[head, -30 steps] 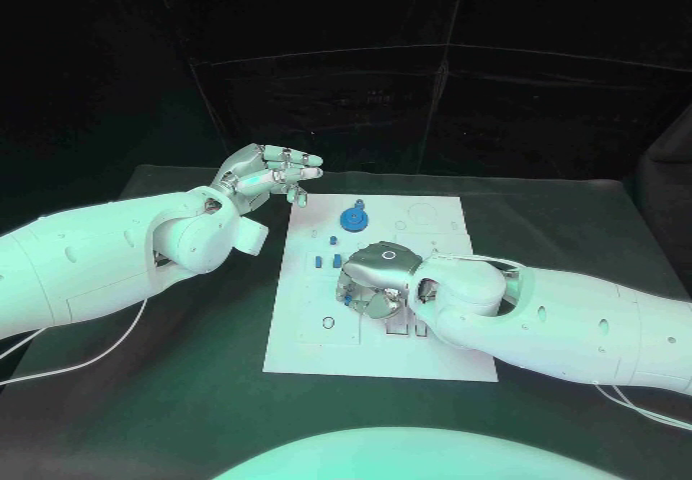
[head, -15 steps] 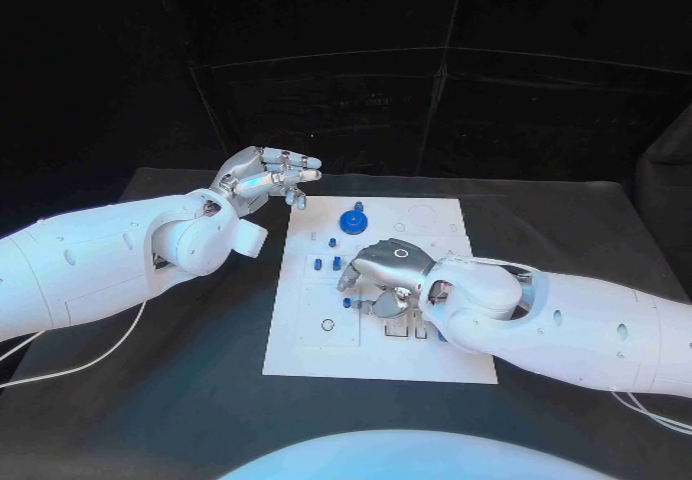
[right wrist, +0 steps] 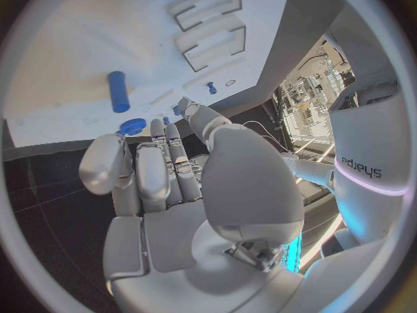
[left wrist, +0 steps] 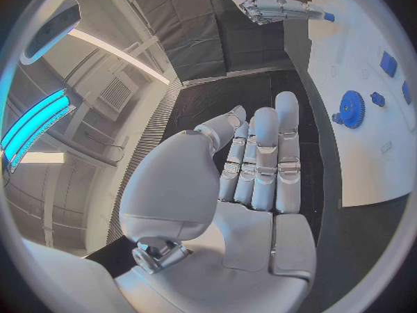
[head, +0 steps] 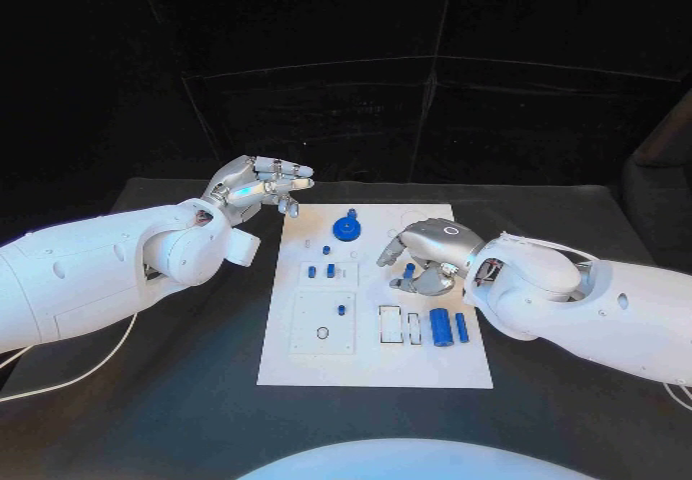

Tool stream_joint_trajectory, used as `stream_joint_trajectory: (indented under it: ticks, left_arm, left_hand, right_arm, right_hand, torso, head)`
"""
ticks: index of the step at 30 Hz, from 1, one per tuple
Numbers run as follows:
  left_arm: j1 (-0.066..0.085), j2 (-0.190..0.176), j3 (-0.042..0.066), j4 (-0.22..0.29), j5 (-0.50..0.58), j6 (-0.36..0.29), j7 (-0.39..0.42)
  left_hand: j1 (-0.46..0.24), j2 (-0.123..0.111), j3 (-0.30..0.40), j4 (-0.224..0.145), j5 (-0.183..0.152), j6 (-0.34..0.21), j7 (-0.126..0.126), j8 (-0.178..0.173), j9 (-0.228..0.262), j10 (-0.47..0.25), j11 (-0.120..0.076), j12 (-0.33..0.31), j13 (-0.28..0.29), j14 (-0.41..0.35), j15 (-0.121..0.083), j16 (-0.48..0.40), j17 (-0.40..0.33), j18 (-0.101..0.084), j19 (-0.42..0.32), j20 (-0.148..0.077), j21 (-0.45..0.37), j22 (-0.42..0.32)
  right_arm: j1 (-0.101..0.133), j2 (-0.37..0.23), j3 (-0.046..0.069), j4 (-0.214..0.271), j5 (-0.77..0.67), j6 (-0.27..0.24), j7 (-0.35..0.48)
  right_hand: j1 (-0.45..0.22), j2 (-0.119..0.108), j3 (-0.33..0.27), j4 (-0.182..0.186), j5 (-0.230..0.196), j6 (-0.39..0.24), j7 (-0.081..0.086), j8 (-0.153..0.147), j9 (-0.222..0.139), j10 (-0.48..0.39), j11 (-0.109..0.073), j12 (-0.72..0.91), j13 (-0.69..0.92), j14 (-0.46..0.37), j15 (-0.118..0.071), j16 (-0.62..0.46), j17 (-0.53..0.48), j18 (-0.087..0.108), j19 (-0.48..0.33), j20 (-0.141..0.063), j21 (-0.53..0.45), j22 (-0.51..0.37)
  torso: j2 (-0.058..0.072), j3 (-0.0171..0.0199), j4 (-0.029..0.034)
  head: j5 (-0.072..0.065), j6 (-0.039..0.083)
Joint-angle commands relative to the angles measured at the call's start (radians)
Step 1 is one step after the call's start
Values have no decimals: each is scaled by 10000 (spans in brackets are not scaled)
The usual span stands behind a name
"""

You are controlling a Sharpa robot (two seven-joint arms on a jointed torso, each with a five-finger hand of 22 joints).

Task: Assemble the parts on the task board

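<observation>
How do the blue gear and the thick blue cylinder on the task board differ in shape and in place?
The blue gear is a flat toothed disc with a small knob beside it; the thick blue cylinder is a plain round bar lying on its side. The gear sits at the far end of the task board, the cylinder towards the near right. Both are blue, and no hand touches either.

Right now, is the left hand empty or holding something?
Empty. The left hand shows a bare palm and straight fingers, beside the board.
</observation>
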Motion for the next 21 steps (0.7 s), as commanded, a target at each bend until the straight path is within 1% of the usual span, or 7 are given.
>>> stream_joint_trajectory:
  ticks: [1, 2, 8, 12, 17, 21]
  left_arm:
    - [14, 7, 7, -10, 42, 139, 115]
    - [14, 9, 6, -10, 42, 143, 114]
    - [14, 16, 5, -20, 42, 160, 110]
    - [14, 18, 4, -18, 42, 174, 101]
    - [14, 4, 4, -15, 42, 180, 94]
    - [14, -5, 4, -12, 42, 186, 89]
  left_hand:
    - [52, 78, -70, -11, 6, 16, 55, 32, -3, -8, 49, 66, 5, -79, 8, -49, -9, 141, -70, -5, -36, -10]
    - [52, 78, -70, -11, 6, 16, 55, 32, -3, -8, 49, 66, 5, -79, 8, -49, -9, 141, -70, -5, -36, -10]
    - [53, 78, -73, -12, 6, 16, 55, 33, -3, -8, 49, 68, 5, -80, 8, -48, -11, 141, -69, -6, -38, -11]
    - [57, 80, -79, -15, 5, 17, 54, 35, -3, -8, 49, 73, 5, -82, 8, -48, -15, 141, -68, -6, -42, -15]
    - [57, 80, -79, -15, 5, 17, 54, 35, -3, -8, 49, 73, 5, -82, 8, -48, -15, 141, -68, -6, -42, -15]
    - [57, 80, -79, -15, 5, 17, 54, 35, -3, -8, 49, 73, 5, -82, 8, -48, -15, 141, -68, -6, -42, -15]
  right_arm:
    - [91, -133, 15, -108, 215, 200, -395]
    - [110, -166, 19, -143, 220, 206, -419]
    - [157, -202, 26, -272, 223, 299, -499]
    - [167, -203, 27, -335, 128, 585, -598]
    - [170, -193, 26, -403, 10, 886, -666]
    - [170, -185, 26, -456, -96, 1066, -739]
  right_hand:
    - [26, -59, -286, 39, -4, -199, 34, -10, -7, -207, 15, -74, -4, 166, 21, -118, -161, 129, -93, -10, -114, -161]
    - [41, -54, -348, 46, -14, -216, 45, -8, -5, -242, 26, -74, -4, 158, 19, -143, -197, 132, -107, 0, -143, -204]
    - [143, 16, -546, 68, -25, -222, 44, 11, 9, -307, 33, -36, 3, 141, 25, -212, -294, 146, -134, 18, -215, -302]
    - [242, 86, -631, 64, -7, -191, 26, 26, 18, -263, 16, 35, 14, 145, 14, -218, -308, 145, -118, 18, -218, -294]
    - [372, 212, -679, 63, 11, -78, -4, 55, 34, -29, -25, 224, 26, 178, -18, -162, -248, 135, -70, -9, -193, -241]
    - [453, 295, -623, 52, 11, 37, -31, 82, 46, 123, -55, 313, 16, 203, -43, -110, -192, 123, -26, -32, -154, -177]
  torso:
    - [6, 10, 13]
    - [9, 1, 28]
    - [14, -2, 25]
    - [21, -10, 32]
    - [18, -4, 18]
    - [13, -5, 24]
  head:
    - [-44, 66]
    - [-56, 74]
    - [-75, 94]
    - [-83, 88]
    - [-62, 58]
    - [-75, 46]
